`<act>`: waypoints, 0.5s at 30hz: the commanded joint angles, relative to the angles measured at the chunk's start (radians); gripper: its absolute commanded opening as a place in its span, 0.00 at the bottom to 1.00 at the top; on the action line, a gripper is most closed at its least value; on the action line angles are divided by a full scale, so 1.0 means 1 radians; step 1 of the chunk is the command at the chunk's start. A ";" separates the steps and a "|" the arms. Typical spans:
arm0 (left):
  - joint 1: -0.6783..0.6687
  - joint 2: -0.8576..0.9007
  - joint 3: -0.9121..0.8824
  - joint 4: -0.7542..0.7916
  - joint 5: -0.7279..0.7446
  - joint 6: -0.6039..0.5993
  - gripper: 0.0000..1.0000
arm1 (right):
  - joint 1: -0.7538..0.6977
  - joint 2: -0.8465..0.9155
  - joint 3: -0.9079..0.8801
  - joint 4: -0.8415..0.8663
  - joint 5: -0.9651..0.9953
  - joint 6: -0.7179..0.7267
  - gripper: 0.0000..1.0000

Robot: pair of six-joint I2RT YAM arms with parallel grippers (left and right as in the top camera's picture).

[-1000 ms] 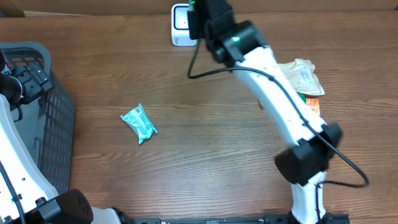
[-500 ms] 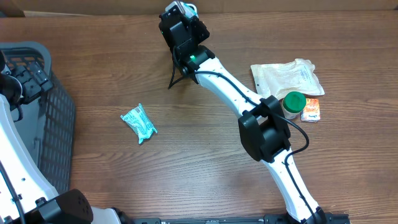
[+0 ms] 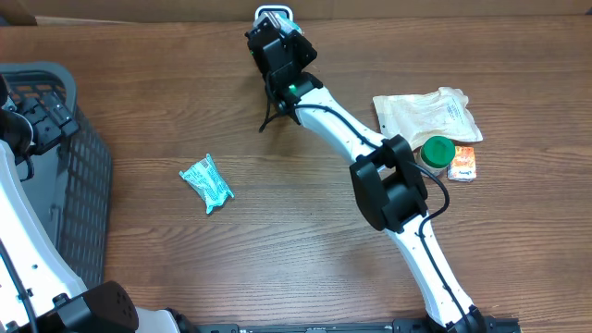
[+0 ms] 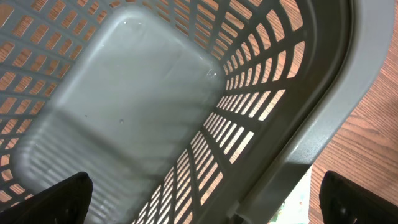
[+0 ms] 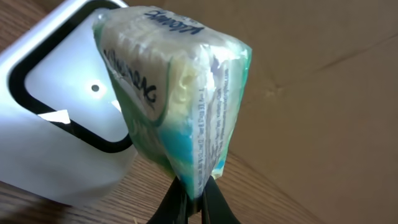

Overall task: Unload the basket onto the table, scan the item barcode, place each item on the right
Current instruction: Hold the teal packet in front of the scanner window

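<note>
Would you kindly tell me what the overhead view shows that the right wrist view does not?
Only overhead: the basket, a loose packet on the table, a white pouch, a green-lidded jar and an orange sachet. Both: the held packet, pinched in the right hand just in front of the scanner; the scanner and the wooden table.

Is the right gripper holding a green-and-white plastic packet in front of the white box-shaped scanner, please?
Yes, the right gripper pinches the green-and-white plastic packet by its lower edge, with the white box-shaped scanner behind it.
</note>
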State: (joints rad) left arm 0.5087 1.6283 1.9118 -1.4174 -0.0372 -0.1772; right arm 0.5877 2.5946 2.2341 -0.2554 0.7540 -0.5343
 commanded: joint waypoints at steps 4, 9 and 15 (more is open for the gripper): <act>0.002 0.003 0.007 0.001 0.002 -0.006 1.00 | -0.013 0.011 0.011 0.013 -0.053 -0.010 0.04; 0.002 0.003 0.007 0.001 0.002 -0.006 1.00 | -0.013 0.011 0.011 0.019 -0.053 -0.064 0.04; 0.002 0.003 0.007 0.001 0.002 -0.006 0.99 | -0.013 0.011 0.011 0.021 -0.049 -0.293 0.04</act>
State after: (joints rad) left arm 0.5087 1.6283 1.9121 -1.4174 -0.0372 -0.1772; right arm 0.5743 2.5958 2.2341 -0.2466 0.7067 -0.6655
